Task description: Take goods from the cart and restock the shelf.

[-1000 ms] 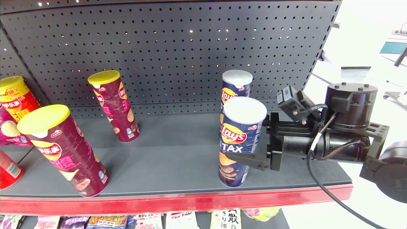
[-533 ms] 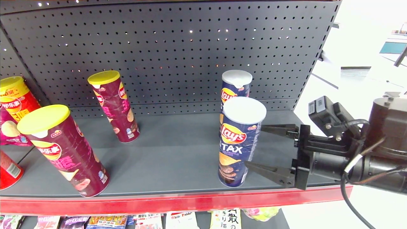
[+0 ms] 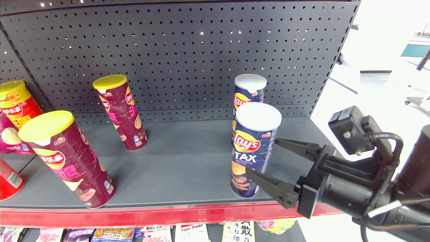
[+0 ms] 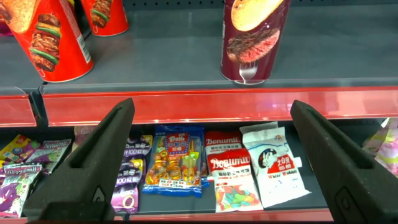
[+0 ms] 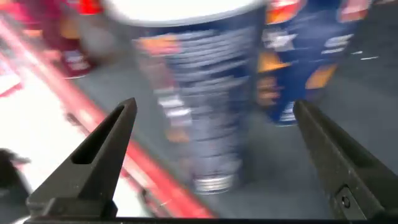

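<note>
On the grey shelf [image 3: 181,161] the front blue can [image 3: 256,148] stands upright near the red front rail [image 3: 151,213], white lid on top, with the rear blue can [image 3: 249,90] just behind it against the pegboard back [image 3: 181,50]. The right gripper [image 3: 261,155] comes in from the right at the level of the front can's lower half, its two black fingers spread wide, wider than the can. One fingertip lies just beside the can's right side. The other crosses in front of its lower part, and whether it touches I cannot tell. From that arm's wrist camera the can shows blurred, ahead of the parted fingers and between them, nothing pinched. Farther left on the same shelf stand two maroon cans with yellow lids — the near maroon can [image 3: 67,158] close to the rail and the far maroon can [image 3: 119,111] back by the pegboard, both well apart from the blue pair. A red can [image 3: 16,101] with a yellow lid sits at the far left edge. The left gripper [image 4: 211,104] hangs low in front of the rail, its fingers also wide apart and holding nothing, facing the lower shelf where flat snack packets [image 4: 180,162] lie side by side.
</note>
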Robot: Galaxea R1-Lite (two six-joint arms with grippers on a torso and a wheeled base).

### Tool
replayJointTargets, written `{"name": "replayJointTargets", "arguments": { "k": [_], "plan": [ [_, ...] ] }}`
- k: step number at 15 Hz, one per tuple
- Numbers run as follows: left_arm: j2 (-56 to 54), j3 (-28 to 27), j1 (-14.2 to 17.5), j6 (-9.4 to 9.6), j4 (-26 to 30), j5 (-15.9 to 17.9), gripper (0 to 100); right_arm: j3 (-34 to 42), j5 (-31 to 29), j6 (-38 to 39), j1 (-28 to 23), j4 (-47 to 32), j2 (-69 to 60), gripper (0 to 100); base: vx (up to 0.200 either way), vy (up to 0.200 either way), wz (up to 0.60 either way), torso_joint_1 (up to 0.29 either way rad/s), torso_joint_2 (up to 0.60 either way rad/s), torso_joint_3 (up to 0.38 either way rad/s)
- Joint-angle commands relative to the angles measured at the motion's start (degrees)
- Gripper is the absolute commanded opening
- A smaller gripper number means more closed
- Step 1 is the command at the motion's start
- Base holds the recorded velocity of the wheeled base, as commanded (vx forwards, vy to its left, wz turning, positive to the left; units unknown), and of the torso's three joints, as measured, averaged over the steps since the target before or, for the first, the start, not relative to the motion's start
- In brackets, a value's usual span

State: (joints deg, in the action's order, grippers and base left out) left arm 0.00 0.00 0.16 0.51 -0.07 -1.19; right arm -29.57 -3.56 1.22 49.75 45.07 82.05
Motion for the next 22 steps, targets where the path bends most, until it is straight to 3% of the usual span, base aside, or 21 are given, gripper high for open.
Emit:
{"name": "replayJointTargets", "arguments": {
  "k": [1,5,11,22],
  "plan": [
    [0.00,0.00,0.02,0.02,-0.01,-0.04,100,0.57,-0.31,-0.08,2.11,-0.07,-0.23,100,0.000,0.000,0.00,0.000,0.00,0.000],
    [0.00,0.00,0.02,0.02,-0.01,-0.04,100,2.42,-7.08,-0.08,4.48,-1.74,0.47,100,0.000,0.000,0.00,0.000,0.00,0.000],
    [0.00,0.00,0.02,0.02,-0.01,-0.04,100,2.24,-12.52,0.45,5.09,-4.81,3.02,100,0.000,0.000,0.00,0.000,0.00,0.000],
    [0.00,0.00,0.02,0.02,-0.01,-0.04,100,-0.40,-15.25,4.85,5.71,-4.73,8.56,100,0.000,0.000,0.00,0.000,0.00,0.000]
  ]
}}
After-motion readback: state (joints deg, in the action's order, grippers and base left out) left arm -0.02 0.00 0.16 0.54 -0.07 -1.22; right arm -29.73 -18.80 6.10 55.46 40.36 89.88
